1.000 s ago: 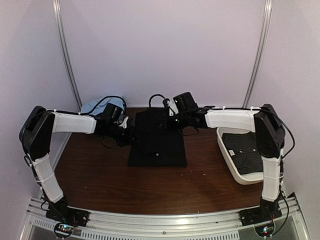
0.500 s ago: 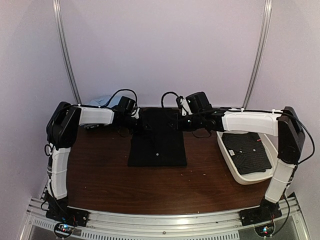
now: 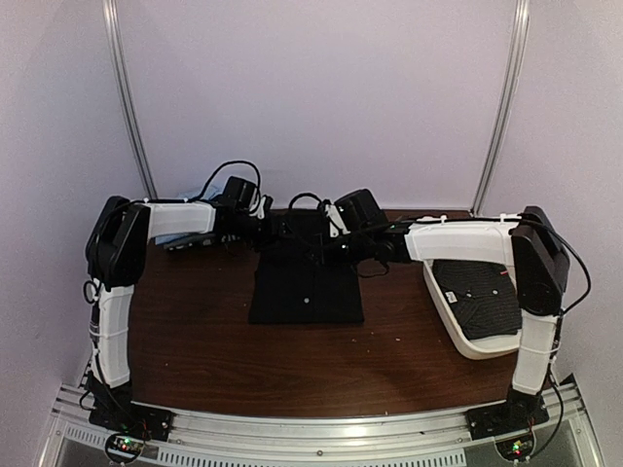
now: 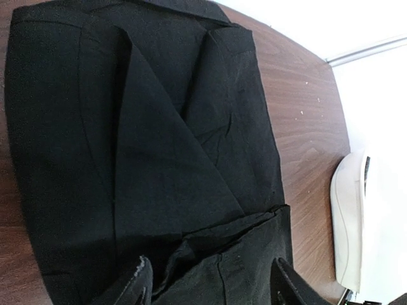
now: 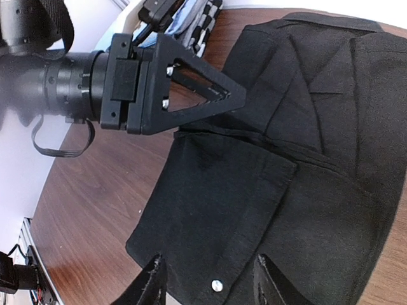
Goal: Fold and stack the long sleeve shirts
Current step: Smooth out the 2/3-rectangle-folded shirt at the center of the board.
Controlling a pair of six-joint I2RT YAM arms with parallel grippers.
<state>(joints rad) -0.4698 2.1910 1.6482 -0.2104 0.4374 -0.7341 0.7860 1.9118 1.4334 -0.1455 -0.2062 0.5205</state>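
Note:
A plain black long sleeve shirt (image 3: 307, 280) lies folded into a rectangle at the middle of the table, its collar end toward the back wall. My left gripper (image 3: 273, 228) hovers over the shirt's far left corner, open; in the left wrist view the gripper (image 4: 213, 287) has its fingertips (image 4: 141, 283) spread above folded black cloth (image 4: 159, 146). My right gripper (image 3: 326, 245) is over the far right part, open too. In the right wrist view that gripper (image 5: 210, 283) straddles a folded flap with a white button (image 5: 217, 285). A second dark, dotted shirt (image 3: 482, 297) lies folded in the tray.
A white tray (image 3: 440, 297) stands at the right edge of the brown table (image 3: 195, 331), and shows as a white rim (image 4: 346, 222) in the left wrist view. Light blue cloth (image 3: 200, 195) sits behind the left arm at the back left. The left gripper's black body (image 5: 172, 82) fills the right wrist view's top.
My left gripper has moved toward the back of the table and opened, letting go of the cloth. The right arm drew slightly nearer over the shirt.

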